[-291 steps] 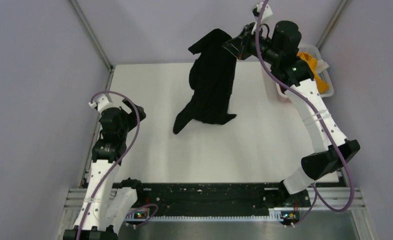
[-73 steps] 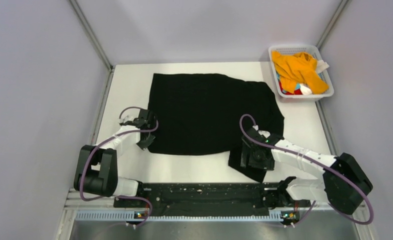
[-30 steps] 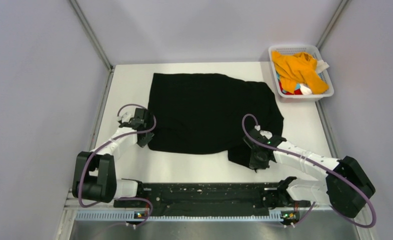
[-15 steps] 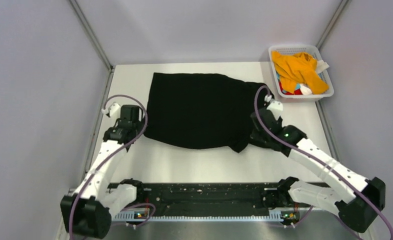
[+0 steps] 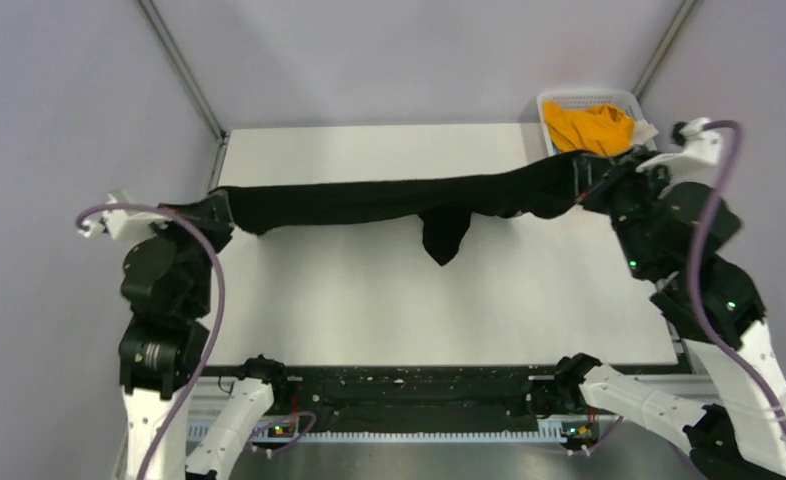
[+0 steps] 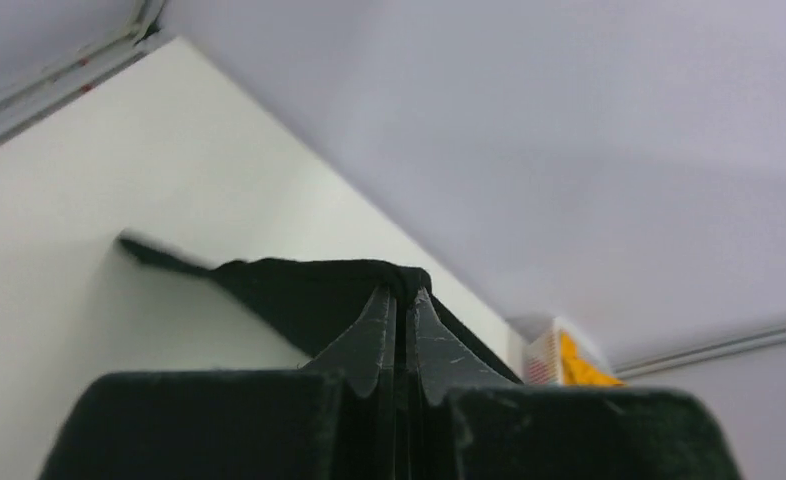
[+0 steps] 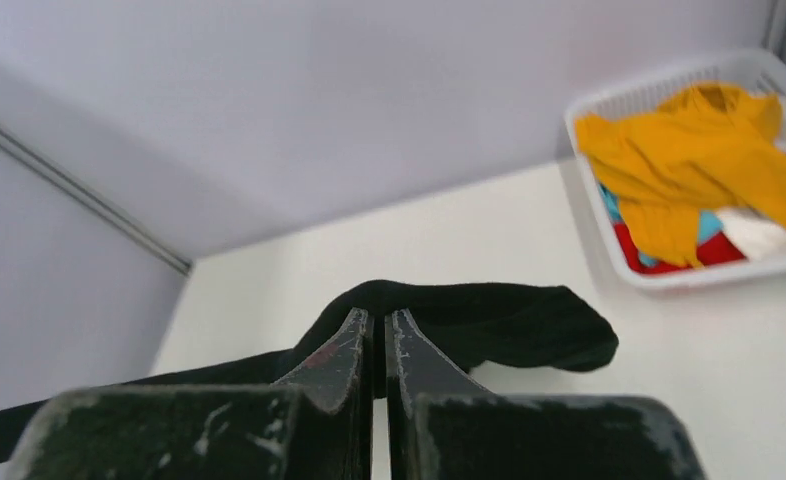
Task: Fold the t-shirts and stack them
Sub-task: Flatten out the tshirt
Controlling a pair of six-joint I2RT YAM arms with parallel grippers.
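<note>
Nearest you, the black base rail runs along the near edge of the table, and both arms now rear up from it. Half a second ago they reached low across the surface.

Your left gripper is clamped on one end of the black t-shirt, and your right gripper is pinched on the other end. In each wrist view the fingers are pressed together with black cloth folded over their tips.

The shirt lay spread flat over the far half of the table a moment ago. It is now raised and pulled into a narrow band between the two grippers, running from the table's left edge to just in front of the basket. One flap droops from the band near its middle. You cannot tell whether its tip touches the surface.

Under the band lies the white, matte table. At its far right corner the white mesh basket stands where it stood before. The orange-yellow t-shirt is heaped on top inside it. The right wrist view also shows red fabric, blue fabric and white fabric beneath it.

Pale grey-lilac walls close in on three sides, and slanting metal frame bars stand at the far corners.
</note>
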